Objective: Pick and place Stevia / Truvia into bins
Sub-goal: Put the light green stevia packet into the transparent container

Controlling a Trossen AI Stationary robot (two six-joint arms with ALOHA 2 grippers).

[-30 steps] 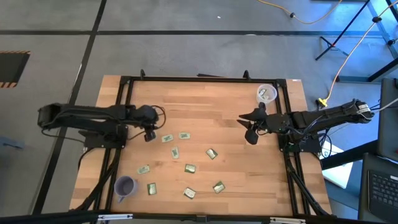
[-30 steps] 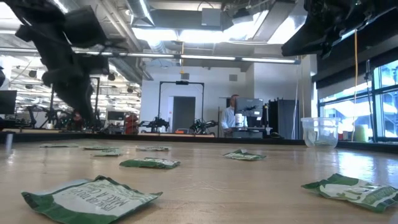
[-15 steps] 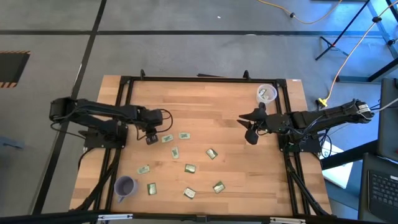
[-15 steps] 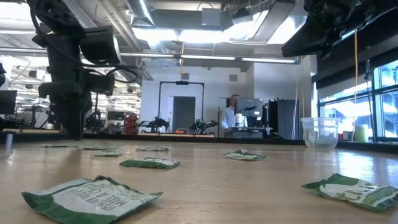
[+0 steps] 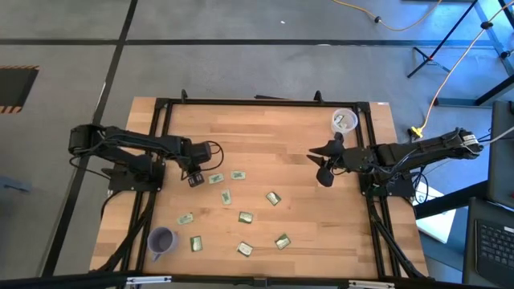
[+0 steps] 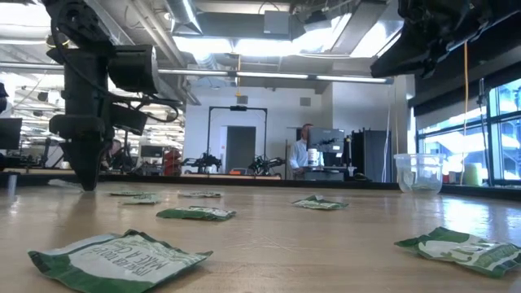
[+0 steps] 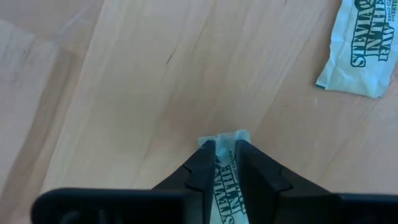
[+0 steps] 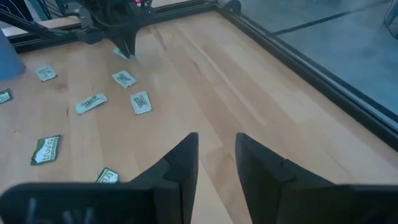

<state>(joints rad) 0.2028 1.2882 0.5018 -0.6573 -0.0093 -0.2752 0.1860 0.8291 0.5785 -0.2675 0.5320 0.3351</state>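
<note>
Pinching one sachet (image 7: 225, 163) on worktop (image 5: 273, 136): left end effector (image 7: 225, 155), fingers closed. Right end effector (image 8: 216, 163): parted, empty.

You can read "STEVIA IN THE RAW" in dark green on the pale sachet (image 7: 362, 48) lying loose in the left wrist view. The sachet pinched in the left end effector (image 7: 224, 163) shows "STEVIA" and "IN THE". In the low view, the nearest sachet (image 6: 118, 260) carries green print, upside down and partly readable.
</note>
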